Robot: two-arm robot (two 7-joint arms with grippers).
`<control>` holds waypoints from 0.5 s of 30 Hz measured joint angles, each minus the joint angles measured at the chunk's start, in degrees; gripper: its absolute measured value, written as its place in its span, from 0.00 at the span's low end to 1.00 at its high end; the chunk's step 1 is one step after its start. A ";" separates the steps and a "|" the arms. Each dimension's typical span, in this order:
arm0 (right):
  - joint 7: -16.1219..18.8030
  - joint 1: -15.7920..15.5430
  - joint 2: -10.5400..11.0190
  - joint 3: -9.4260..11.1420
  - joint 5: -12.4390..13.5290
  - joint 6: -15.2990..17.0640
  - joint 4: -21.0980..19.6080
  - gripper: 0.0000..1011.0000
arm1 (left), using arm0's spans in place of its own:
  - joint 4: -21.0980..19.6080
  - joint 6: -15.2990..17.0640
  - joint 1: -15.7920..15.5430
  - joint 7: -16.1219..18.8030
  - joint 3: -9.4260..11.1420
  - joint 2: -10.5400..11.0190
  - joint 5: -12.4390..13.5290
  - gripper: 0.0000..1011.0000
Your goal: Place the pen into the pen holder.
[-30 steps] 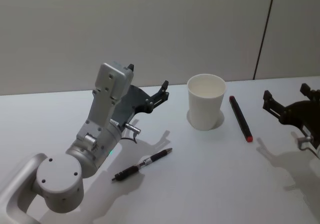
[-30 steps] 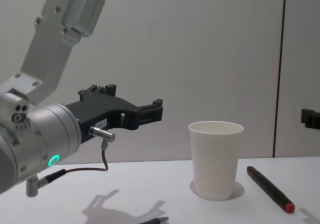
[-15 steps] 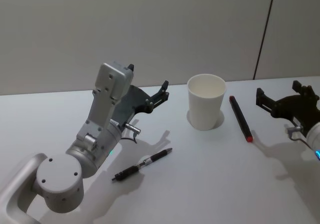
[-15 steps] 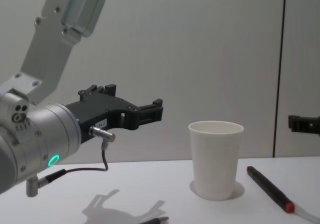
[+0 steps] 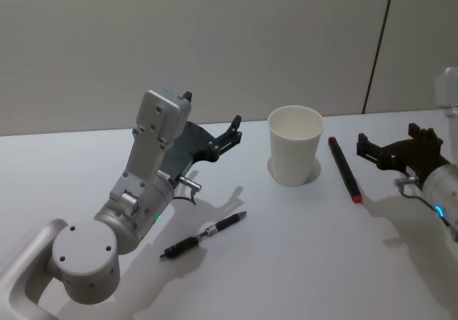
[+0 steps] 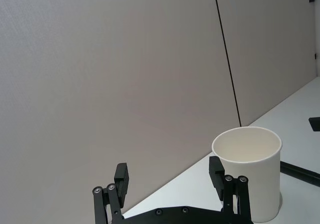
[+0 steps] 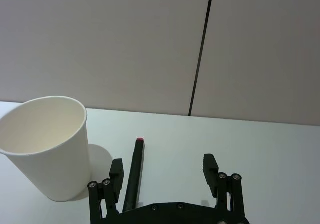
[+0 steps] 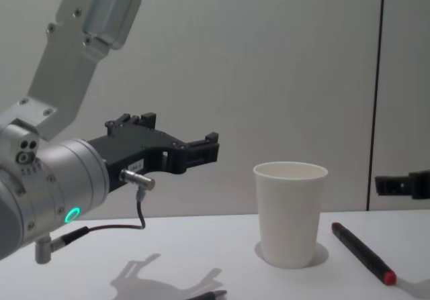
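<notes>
Nearby, red-tipped pen (image 5: 343, 170) left of right end effector (image 5: 388, 143)

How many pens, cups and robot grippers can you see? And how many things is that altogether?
Pens: 2, the black pen and the red-tipped pen, both lying flat.
Cups: 1, the white paper cup, standing upright.
Grippers: 2, the left gripper and the right gripper, both with jaws open.
Total: 5
</notes>
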 joint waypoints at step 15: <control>-2.20 3.43 -3.97 -0.77 0.60 2.31 5.85 0.99 | 0.00 0.00 0.00 0.00 0.00 0.00 0.00 0.99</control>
